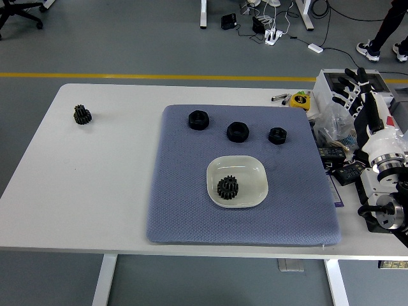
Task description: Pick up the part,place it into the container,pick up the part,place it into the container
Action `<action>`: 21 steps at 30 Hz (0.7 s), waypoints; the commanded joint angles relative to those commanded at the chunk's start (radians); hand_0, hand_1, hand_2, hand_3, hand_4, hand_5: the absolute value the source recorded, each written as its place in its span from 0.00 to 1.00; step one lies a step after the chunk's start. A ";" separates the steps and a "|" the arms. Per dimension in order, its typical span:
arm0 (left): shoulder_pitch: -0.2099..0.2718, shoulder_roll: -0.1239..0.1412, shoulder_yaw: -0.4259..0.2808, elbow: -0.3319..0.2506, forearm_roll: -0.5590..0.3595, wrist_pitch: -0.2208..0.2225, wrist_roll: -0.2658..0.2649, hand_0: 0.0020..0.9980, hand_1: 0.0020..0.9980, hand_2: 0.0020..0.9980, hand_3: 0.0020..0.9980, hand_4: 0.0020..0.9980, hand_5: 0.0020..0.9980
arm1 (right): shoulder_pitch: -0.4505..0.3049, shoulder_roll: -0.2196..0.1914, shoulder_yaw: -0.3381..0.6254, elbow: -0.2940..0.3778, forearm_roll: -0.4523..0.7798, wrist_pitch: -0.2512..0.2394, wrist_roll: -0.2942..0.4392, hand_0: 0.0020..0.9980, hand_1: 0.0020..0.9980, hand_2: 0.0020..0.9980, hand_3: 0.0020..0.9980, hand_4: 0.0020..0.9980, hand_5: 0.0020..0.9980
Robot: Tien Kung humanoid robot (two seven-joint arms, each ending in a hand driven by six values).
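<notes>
A white dish [253, 169] sits on the blue-grey mat [185, 204] and holds one black gear [227, 187]. Three black nut-like parts lie on the mat behind the dish: one at the left [198, 119], one in the middle [237, 131], one at the right [277, 134]. Another black gear [81, 115] lies on the bare table at the far left. My right hand [357, 95] is raised at the table's right edge, fingers spread, holding nothing, well away from the parts. My left arm is out of view.
A grey box [334, 83], plastic bags [331, 124] and small tools crowd the table's right end beside my right arm. A yellow tape measure [298, 100] lies behind the mat. A person's feet [370, 50] show on the floor at the top right.
</notes>
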 joint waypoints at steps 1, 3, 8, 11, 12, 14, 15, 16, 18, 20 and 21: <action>0.000 0.001 0.000 0.000 0.004 -0.001 0.000 0.65 0.66 0.61 0.55 0.59 0.48 | -0.033 0.004 0.024 0.010 -0.028 0.003 -0.006 0.76 0.78 0.83 0.82 1.00 0.96; 0.000 0.001 -0.001 0.000 0.005 -0.001 0.001 0.65 0.66 0.61 0.55 0.59 0.48 | -0.084 0.010 0.061 0.026 -0.075 0.014 -0.025 0.76 0.78 0.83 0.82 1.00 0.96; 0.001 0.002 -0.011 0.001 0.023 -0.004 0.004 0.65 0.66 0.61 0.55 0.59 0.48 | -0.223 0.062 0.194 0.061 -0.271 0.017 -0.162 0.75 0.78 0.82 0.82 1.00 0.95; 0.001 0.001 -0.014 0.002 0.026 -0.003 0.005 0.65 0.65 0.61 0.55 0.59 0.48 | -0.285 0.096 0.256 0.065 -0.338 0.060 -0.186 0.75 0.77 0.82 0.82 1.00 0.95; 0.001 0.002 -0.010 0.001 0.022 -0.002 0.004 0.65 0.65 0.61 0.55 0.59 0.48 | -0.311 0.111 0.279 0.068 -0.362 0.075 -0.190 0.75 0.77 0.82 0.82 1.00 0.95; 0.001 0.002 -0.005 0.000 0.018 -0.002 0.003 0.65 0.65 0.61 0.55 0.59 0.48 | -0.346 0.132 0.308 0.071 -0.380 0.093 -0.186 0.75 0.77 0.82 0.82 1.00 0.95; 0.000 0.002 -0.003 0.000 0.017 -0.001 0.002 0.65 0.65 0.61 0.55 0.59 0.48 | -0.361 0.143 0.321 0.072 -0.388 0.100 -0.183 0.75 0.77 0.82 0.82 1.00 0.95; 0.000 0.001 -0.001 0.000 0.015 0.000 0.002 0.65 0.65 0.61 0.55 0.59 0.48 | -0.374 0.152 0.332 0.072 -0.392 0.105 -0.179 0.75 0.77 0.82 0.82 1.00 0.94; -0.001 0.002 0.004 0.000 0.010 0.001 0.000 0.65 0.65 0.61 0.55 0.59 0.48 | -0.397 0.173 0.352 0.071 -0.401 0.118 -0.171 0.75 0.77 0.82 0.82 1.00 0.94; -0.001 0.001 0.006 0.000 0.008 0.001 -0.001 0.65 0.65 0.61 0.55 0.59 0.48 | -0.417 0.193 0.371 0.068 -0.409 0.128 -0.158 0.75 0.77 0.82 0.82 1.00 0.94; -0.001 0.001 0.006 0.000 0.008 0.001 -0.001 0.65 0.65 0.61 0.55 0.59 0.48 | -0.425 0.201 0.378 0.066 -0.412 0.132 -0.150 0.75 0.77 0.82 0.82 1.00 0.94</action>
